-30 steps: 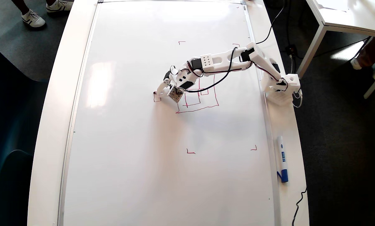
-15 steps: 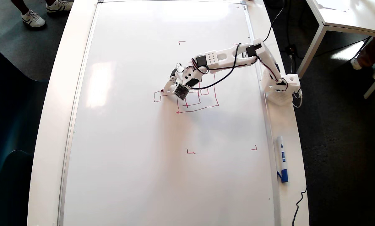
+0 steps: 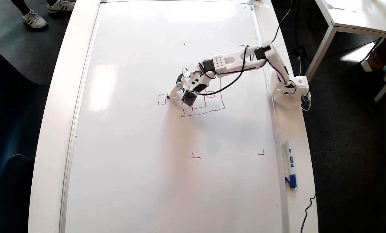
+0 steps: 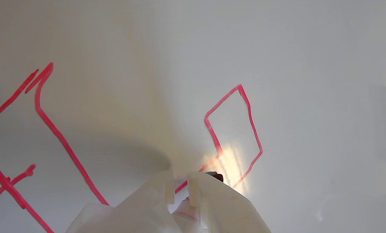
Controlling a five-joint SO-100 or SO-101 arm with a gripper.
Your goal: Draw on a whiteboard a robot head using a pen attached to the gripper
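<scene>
- Where the two white plastic fingers of the small 3D-printed gripper [image 4: 180, 189] meet at the bottom of the wrist view, they are seen drawn close together with only a narrow slot between them, and the slim white pen with a red tip [image 4: 215, 176] is taken to be clamped there; only its dark red tip is visible, peeking past the right-hand finger.
- That tip is seen at, or just above, the glossy white whiteboard with a thin silver frame [image 3: 131, 161]; actual contact cannot be told from the wrist view.
- Just beyond the tip, the small red square [image 4: 233, 129] is seen, lying up and slightly to the right of the jaws in the wrist view, with a short red line running from it back under the fingers.
- In the overhead view the gripper [image 3: 172, 94] is placed at the right-hand edge of that small square [image 3: 162, 99], between it and the larger part of the thin red robot head drawing [image 3: 203, 105], which lies to the right, partly under the white arm.
- The coming stroke is judged to turn on this: the big square lies behind the jaws towards the arm's base, the small square ahead of them.
- Well apart, a white marker with a blue cap [image 3: 290, 163] is left beside the board's right-hand frame.
</scene>
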